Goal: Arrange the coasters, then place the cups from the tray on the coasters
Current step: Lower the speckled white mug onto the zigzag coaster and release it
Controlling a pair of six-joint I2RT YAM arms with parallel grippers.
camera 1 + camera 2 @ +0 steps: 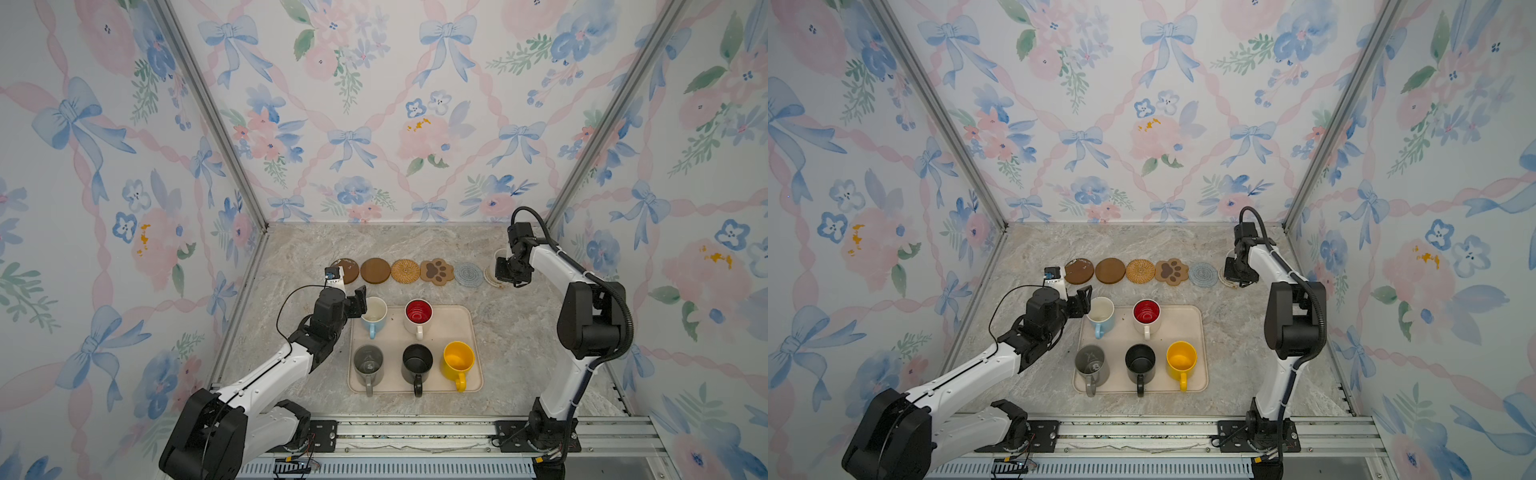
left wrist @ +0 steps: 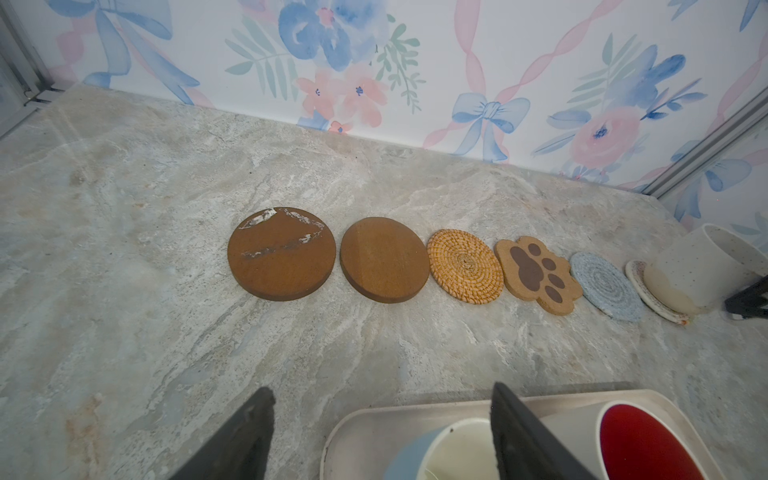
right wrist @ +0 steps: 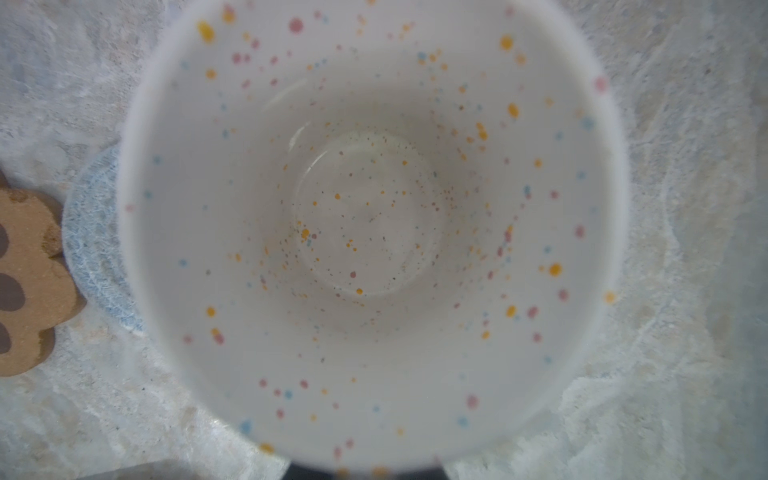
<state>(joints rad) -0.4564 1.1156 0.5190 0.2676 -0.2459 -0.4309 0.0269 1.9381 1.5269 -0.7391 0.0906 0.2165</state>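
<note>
- The right gripper (image 1: 510, 277) seems clamped on the speckled mug (image 2: 706, 262), holding it at the cream crocheted coaster (image 2: 642, 286) that ends the row; its jaws are hidden.
- The mug stands about upright there, so it is probably nearly ready for release.
- The left gripper (image 1: 361, 302), jaws apart, hovers beside and above the light blue mug (image 1: 374, 316).
- That mug stands on the tray (image 1: 453, 332); the remaining coasters (image 2: 463, 266) lie bare.

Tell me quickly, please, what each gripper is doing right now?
Left gripper: open, poised at the blue mug, not gripping.
Right gripper: closed on the speckled mug, upright on the cream coaster.
</note>
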